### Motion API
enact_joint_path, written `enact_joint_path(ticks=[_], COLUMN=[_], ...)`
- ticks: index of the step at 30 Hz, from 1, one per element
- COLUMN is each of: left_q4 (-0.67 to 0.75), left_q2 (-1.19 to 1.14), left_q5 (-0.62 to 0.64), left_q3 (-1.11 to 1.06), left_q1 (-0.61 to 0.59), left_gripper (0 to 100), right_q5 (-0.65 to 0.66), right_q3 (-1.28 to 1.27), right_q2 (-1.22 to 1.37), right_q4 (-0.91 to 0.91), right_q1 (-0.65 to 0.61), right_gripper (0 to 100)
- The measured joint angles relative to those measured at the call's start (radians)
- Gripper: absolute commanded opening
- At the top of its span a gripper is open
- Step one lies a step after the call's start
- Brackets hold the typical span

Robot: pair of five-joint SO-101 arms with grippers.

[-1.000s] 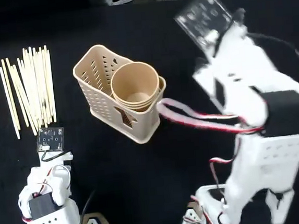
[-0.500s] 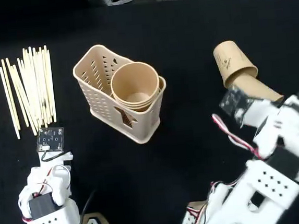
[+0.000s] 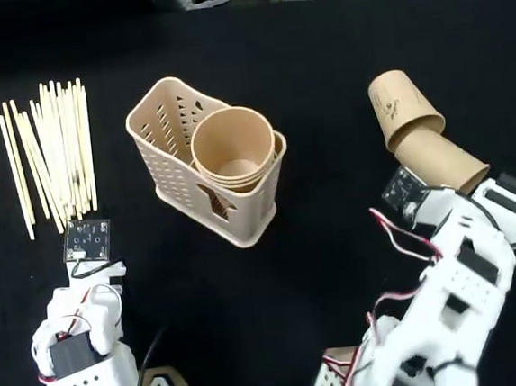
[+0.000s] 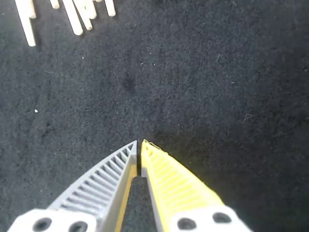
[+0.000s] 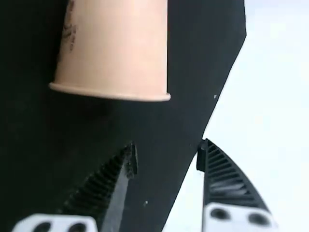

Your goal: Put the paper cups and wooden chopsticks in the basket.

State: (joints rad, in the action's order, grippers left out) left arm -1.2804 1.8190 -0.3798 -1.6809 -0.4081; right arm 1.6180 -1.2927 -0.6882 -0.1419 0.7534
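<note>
Nearest you, your left gripper (image 4: 139,144) sits low over the black table (image 3: 320,79) with its grey and yellow fingers pressed together at the tips and nothing between them. In its wrist view the blunt ends of a few wooden chopsticks (image 4: 76,21) lie just ahead of it.

Your right gripper (image 5: 166,152) is spread to a moderate gap and holds nothing. It sits at the table's right edge, one finger over the black cloth and the other over the pale surface past that edge. Straight ahead of it, apart from the fingertips, a paper cup (image 5: 113,48) lies on its side with its rolled rim turned toward the gripper. The cup is plain tan with a little dark print along one flank.

From above, two cups lie on the right side of the table. The nearer cup (image 3: 441,163) sits just beyond your right arm (image 3: 455,275), and the farther cup (image 3: 402,108) touches it end to end, its rim against the nearer one.

Mid-table stands the basket (image 3: 166,120), upright, beige plastic with slotted walls, set at an angle to the table edge. A nested stack of cups (image 3: 232,136) stands mouth-up in its nearer-right part.

The chopsticks (image 3: 51,152) lie at far left, well apart from the basket, as a loose fan of pale sticks pointing away from you.
</note>
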Motion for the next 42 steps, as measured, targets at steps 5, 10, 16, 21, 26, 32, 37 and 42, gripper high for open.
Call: enact_joint_path(ticks=[5, 10, 16, 21, 26, 32, 37, 42], left_q4=[0.0, 0.0, 0.0, 0.0, 0.0, 0.0, 0.0, 0.0], left_q2=[0.0, 0.0, 0.0, 0.0, 0.0, 0.0, 0.0, 0.0], left_q5=[0.0, 0.0, 0.0, 0.0, 0.0, 0.0, 0.0, 0.0], left_q3=[0.0, 0.0, 0.0, 0.0, 0.0, 0.0, 0.0, 0.0], left_q1=[0.0, 0.0, 0.0, 0.0, 0.0, 0.0, 0.0, 0.0], left_gripper=[3, 3, 3, 3, 3, 3, 3, 3], right_q5=[-0.04, -0.092, -0.198, -0.253, -0.258, -0.258, -0.261, -0.264], right_q3=[0.055, 0.144, 0.172, 0.172, 0.132, 0.072, 0.083, 0.138], right_q2=[0.293, 0.5, 0.514, 0.479, 0.385, 0.172, -0.083, -0.354], right_q4=[0.204, 0.242, 0.245, 0.245, 0.245, 0.117, -0.245, -0.654], right_q1=[0.0, -0.037, -0.097, -0.1, -0.095, -0.043, -0.034, -0.063], right_gripper=[20.8, 14.2, 1.1, 1.1, 1.1, 1.1, 1.1, 1.5])
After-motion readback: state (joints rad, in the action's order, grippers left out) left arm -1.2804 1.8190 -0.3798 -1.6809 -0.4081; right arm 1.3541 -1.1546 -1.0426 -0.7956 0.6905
